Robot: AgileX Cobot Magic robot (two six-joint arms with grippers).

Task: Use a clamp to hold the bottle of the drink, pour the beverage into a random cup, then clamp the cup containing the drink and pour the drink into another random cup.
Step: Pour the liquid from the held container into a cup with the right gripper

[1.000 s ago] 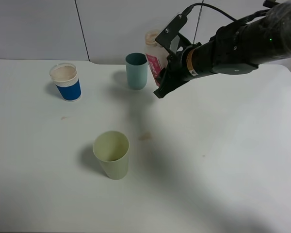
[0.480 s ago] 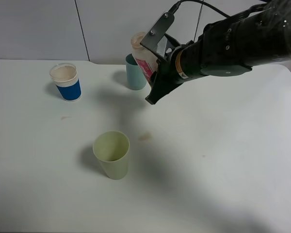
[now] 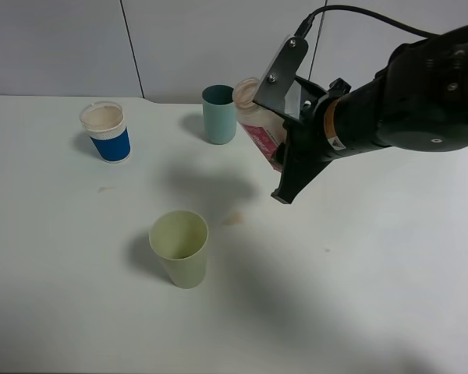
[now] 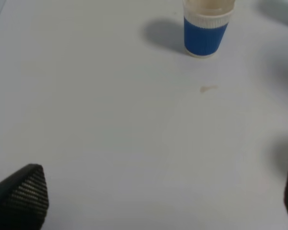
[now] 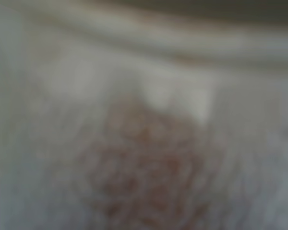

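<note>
Nearest to us on the white surface stands the pale green cup, upright and alone, and as far as we can see there is nothing in it. Just beyond it, a little to the right, lies a small brownish stain.

Further back, the right gripper is clenched on the bottle. It holds the bottle clear of the surface and tilted, with the wide neck leaning towards the back left. The wrist camera on that arm shows only a pale blur with a brownish patch, so we cannot tell how much drink the bottle holds.

The left gripper is spread wide with nothing in it, hanging over bare surface on the left side. Ahead of it is the blue-sleeved cup, well apart from it.

At the back, the blue-sleeved cup sits far left and the teal cup stands just beside the raised bottle.

We judge this to be the first step: the bottle is grasped and lifted, but not yet poured. The bottle is well behind the green cup, so next we would need to:
- bring the neck forward and left until it is over that cup's mouth
- keep clear of the teal cup on the way
- tip slowly, since the cup is light and nothing steadies it
</note>
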